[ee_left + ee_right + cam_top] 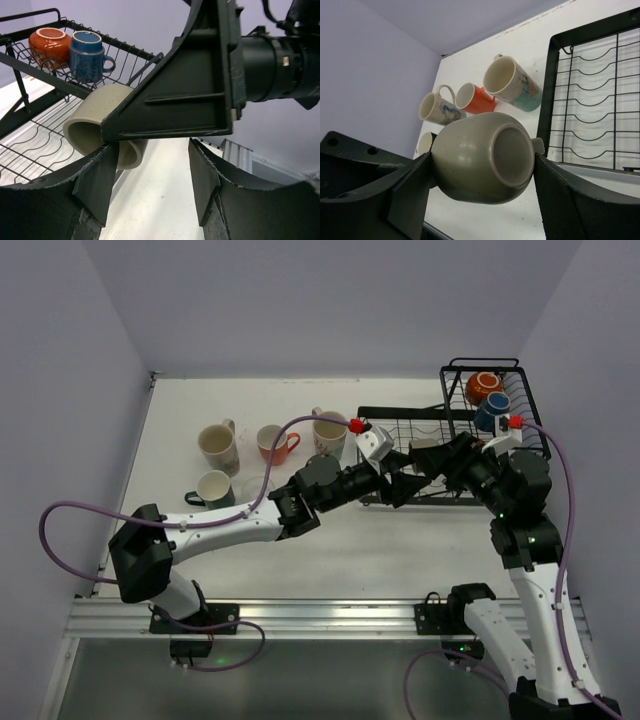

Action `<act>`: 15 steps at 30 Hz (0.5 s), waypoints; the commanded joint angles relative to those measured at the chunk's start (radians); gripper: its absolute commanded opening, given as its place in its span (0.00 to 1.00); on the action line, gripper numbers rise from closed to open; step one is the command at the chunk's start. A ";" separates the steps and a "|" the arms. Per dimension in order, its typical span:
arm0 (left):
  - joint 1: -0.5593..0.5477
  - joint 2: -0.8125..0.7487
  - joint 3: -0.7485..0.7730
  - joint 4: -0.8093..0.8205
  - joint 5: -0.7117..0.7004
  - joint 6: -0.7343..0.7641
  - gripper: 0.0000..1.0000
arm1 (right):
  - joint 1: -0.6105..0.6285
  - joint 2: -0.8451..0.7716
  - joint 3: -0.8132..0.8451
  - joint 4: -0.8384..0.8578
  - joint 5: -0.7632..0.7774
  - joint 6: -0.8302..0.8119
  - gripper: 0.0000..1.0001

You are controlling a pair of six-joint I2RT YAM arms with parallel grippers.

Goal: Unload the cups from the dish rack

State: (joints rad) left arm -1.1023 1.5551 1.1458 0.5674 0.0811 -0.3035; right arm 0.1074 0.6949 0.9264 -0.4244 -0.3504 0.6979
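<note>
The white table (400, 555) carries the rack (405, 430) at upper right. Left of it stand a tall mug (330, 432), orange mug (272, 443), patterned mug (218, 447), teal mug (212, 487) and perhaps a glass (250, 485).

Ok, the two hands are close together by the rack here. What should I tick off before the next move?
1. Right hand gripping the beige cup: ok, it is pinched between both fingers.
2. Left hand open to receive: ok, fingers spread, nothing held.
3. Beige cup between the left hand's fingers: not ok, it sits beyond their tips.
4. Beige cup free of the dish rack wires: ok, it is held in the air clear of them.
5. Rack unloaded: not ok, the orange cup and blue cup sit in its raised basket.
</note>
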 commanded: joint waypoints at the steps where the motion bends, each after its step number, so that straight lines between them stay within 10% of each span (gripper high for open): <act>1: -0.011 0.014 0.049 0.068 -0.049 0.053 0.61 | 0.002 -0.029 0.002 0.102 -0.082 0.051 0.39; 9: -0.013 0.045 0.069 0.083 -0.058 0.061 0.52 | 0.011 -0.046 -0.026 0.139 -0.162 0.107 0.39; 15: -0.016 0.033 0.065 0.106 -0.075 0.075 0.07 | 0.023 -0.070 -0.070 0.157 -0.185 0.138 0.39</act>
State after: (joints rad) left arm -1.1156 1.6009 1.1706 0.5896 0.0463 -0.2615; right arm 0.1226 0.6506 0.8722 -0.3225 -0.4667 0.8093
